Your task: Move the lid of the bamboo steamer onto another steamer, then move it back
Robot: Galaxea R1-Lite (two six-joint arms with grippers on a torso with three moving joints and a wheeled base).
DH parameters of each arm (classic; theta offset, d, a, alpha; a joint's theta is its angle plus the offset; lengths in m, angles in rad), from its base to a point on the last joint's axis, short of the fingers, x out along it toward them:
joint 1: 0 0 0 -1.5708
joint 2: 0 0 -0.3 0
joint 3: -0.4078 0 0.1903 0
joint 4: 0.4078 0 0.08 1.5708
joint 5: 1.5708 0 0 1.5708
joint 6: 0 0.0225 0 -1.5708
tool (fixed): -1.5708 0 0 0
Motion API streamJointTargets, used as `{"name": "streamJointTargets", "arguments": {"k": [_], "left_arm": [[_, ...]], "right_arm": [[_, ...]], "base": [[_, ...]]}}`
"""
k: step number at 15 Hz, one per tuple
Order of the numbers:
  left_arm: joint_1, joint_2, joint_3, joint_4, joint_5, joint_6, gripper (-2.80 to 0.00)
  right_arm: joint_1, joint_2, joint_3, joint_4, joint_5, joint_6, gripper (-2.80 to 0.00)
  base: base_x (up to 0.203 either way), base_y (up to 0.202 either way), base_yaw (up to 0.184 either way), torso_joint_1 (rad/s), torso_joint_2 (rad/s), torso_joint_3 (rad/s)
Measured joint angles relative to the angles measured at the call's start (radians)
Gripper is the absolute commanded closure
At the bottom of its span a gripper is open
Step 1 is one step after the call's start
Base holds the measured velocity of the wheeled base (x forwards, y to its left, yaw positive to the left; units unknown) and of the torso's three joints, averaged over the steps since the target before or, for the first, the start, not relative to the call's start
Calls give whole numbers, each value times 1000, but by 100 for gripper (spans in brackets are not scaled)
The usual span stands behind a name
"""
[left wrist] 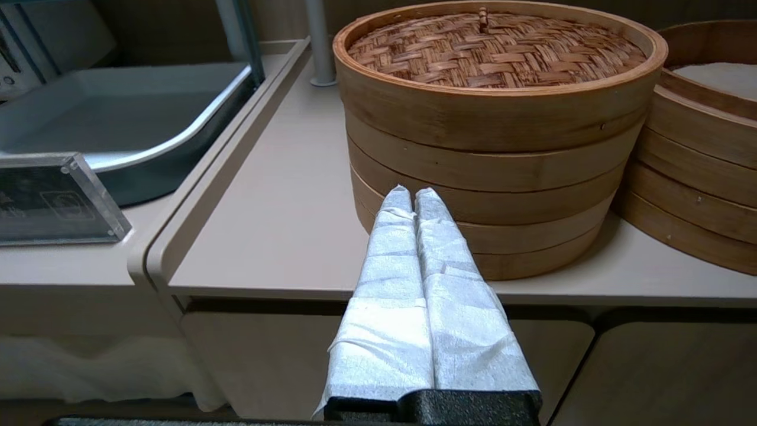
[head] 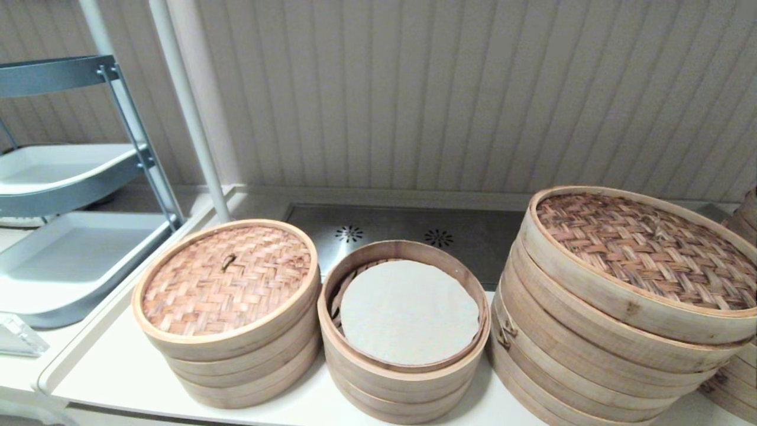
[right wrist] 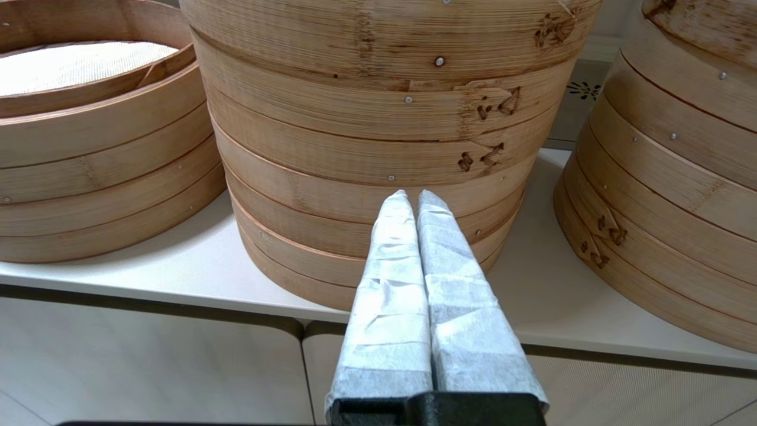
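The bamboo steamer lid [head: 226, 279] sits closed on the small steamer stack [head: 248, 367] at the lower left of the head view, its reddish woven top level inside the pale rim and the tiny dark knot near its centre. Just beside it, at lower centre and touching or nearly touching its wall, stands another steamer [head: 404, 355], uncovered, with a greyish-white paper liner [head: 409, 312] that leaves bamboo slats bare along its left edge. The much larger steamer stack [head: 615, 331] with a darker woven lid [head: 644, 248] fills the right side of the frame. All three stand on the pale counter [head: 118, 373], in front of a grey metal panel [head: 390, 228] with two small vent rosettes. Neither arm appears in the head view. In the left wrist view the left gripper [left wrist: 413, 195] has its wrapped fingers pressed together, holding nothing, off the counter edge facing the lidded stack. In the right wrist view the right gripper [right wrist: 412, 198] is likewise closed and empty, facing the large stack's lower tiers. A grey tiered rack [head: 77, 177] stands at upper left.
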Motion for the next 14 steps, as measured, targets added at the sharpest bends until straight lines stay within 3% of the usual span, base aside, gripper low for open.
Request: {"name": "streamJointTargets", "arguments": {"k": [14], "left_arm": [[-2, -2, 1, -7, 16, -47, 0]], "right_arm": [[-3, 0, 0, 0, -1, 1, 0]], "base": [[0, 0, 0, 0, 0, 0]]}}
